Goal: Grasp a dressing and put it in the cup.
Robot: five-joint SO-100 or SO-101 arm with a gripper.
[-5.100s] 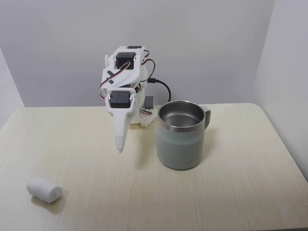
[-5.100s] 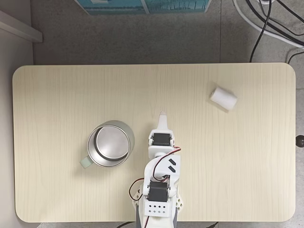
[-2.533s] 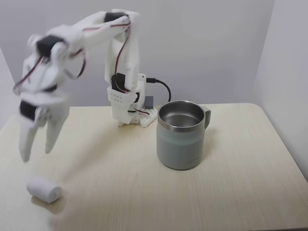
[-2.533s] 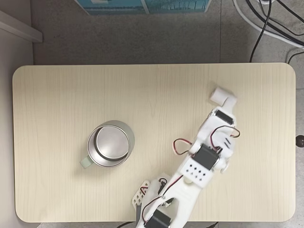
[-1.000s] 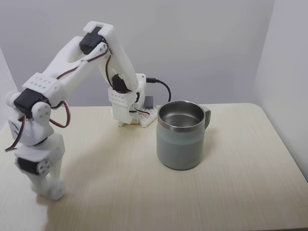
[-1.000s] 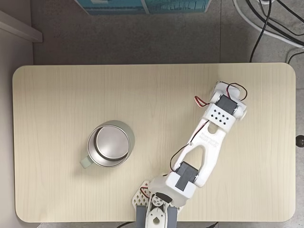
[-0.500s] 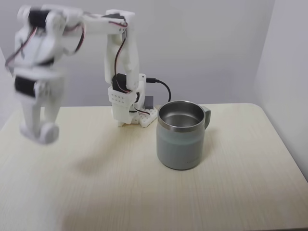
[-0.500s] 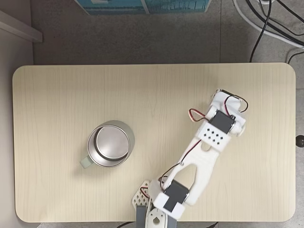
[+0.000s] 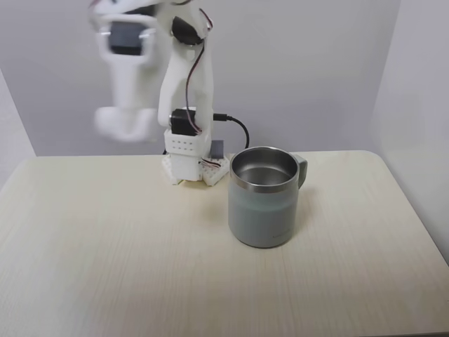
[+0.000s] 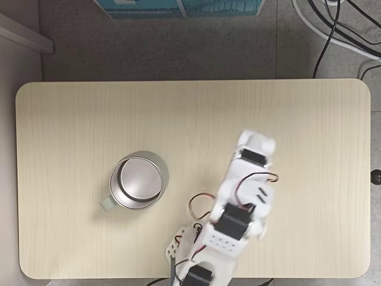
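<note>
Arm is raised high above the table [image 9: 105,239], motion-blurred in both fixed views. In the front fixed view the gripper [image 9: 125,121] hangs up at the left of the arm's base [image 9: 188,158], well above the tabletop, fingers pointing down. A white blurred lump sits at the fingertips; shape fits the dressing [image 9: 126,123], but blur merges it with the white plastic, so I read it as clamped between the jaws without a clean edge to confirm. In the top-down fixed view the gripper [image 10: 255,143] is over the right half of the table [image 10: 71,107], and the white rounded blob at its tip is the dressing [image 10: 257,142], again smeared.

The cup [image 9: 264,196] stands upright on the table to the right of the arm base in the front view, handle pointing to the back right, steel interior visible. In the top-down view the cup [image 10: 138,180] is left of the arm, handle at its lower left. Gripper and cup are well apart, the gripper off to the side and not over the rim.

A black cable [image 9: 238,126] runs from the base behind the cup. More cables [image 10: 333,30] lie on the floor past the table's far right corner.
</note>
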